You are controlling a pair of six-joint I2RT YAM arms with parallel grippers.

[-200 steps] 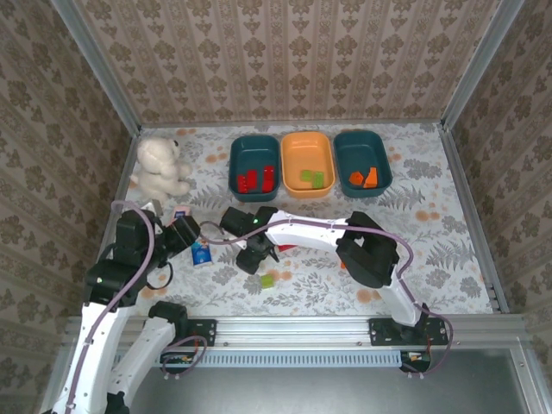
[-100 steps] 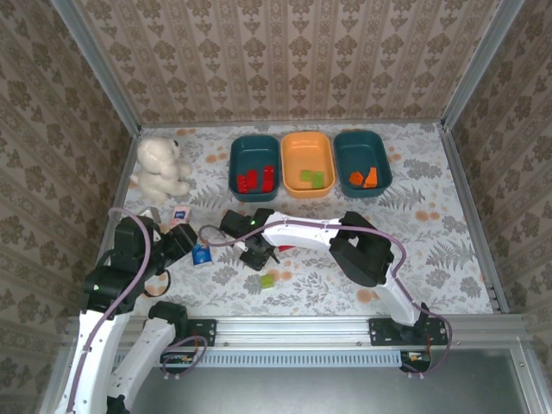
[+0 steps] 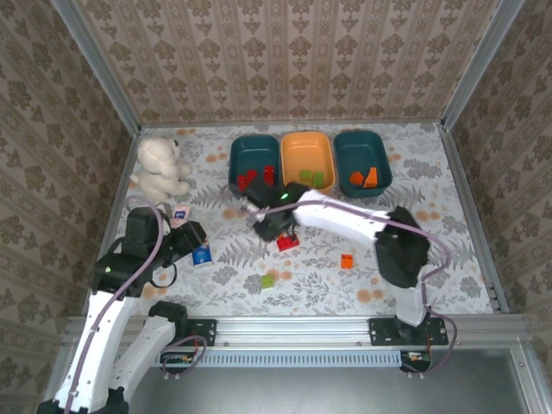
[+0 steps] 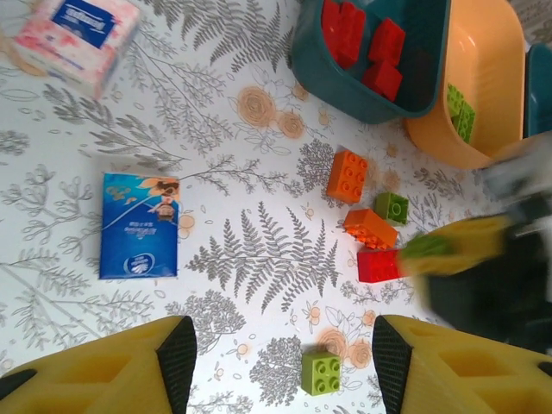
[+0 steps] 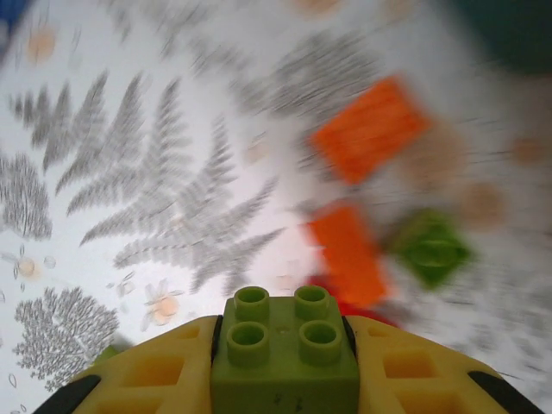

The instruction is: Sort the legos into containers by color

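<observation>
Right gripper pinches a light green lego btw its pads, mid-frame in top view, just beside a loose red lego. Left gripper is spread wide, lower left by blue-and-white carton. We see green legos in orange tub, upper center.
</observation>
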